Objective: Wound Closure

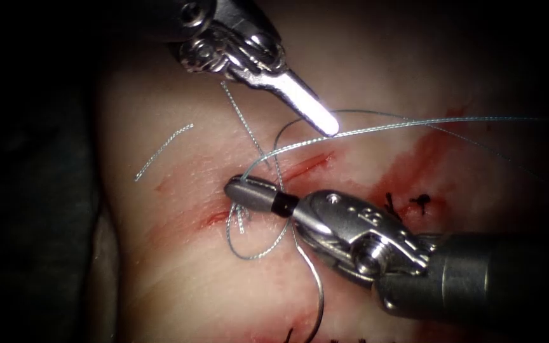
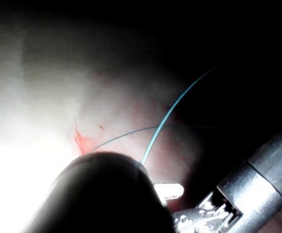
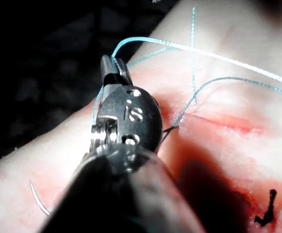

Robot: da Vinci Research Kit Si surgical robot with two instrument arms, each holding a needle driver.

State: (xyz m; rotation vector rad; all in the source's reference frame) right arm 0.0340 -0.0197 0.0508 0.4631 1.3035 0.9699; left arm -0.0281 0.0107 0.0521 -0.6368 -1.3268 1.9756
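Note:
The tissue (image 1: 179, 279) carries a red cut (image 1: 306, 166). My right tool (image 1: 239, 188) lies across the cut, jaws shut on the pale thread (image 1: 382, 128), which runs off to the right. The right wrist view has those jaws (image 3: 114, 65) pinching the thread (image 3: 218, 57) at their tip. A slack loop (image 1: 255, 251) hangs below them. My left tool (image 1: 322, 121) hovers above the cut with its jaws shut; a thinner strand arches behind it, and I cannot tell if it is gripped. The curved needle (image 1: 317, 289) lies free on the tissue (image 3: 36, 199), held by neither tool.
A loose cut piece of thread (image 1: 163, 149) lies on the tissue left of the cut. Black knotted stitches (image 1: 417, 203) sit to the right, beside smears of red fluid (image 1: 414, 159). The same black stitches (image 3: 267, 211) appear in the right wrist view. Two strands cross (image 2: 172, 109).

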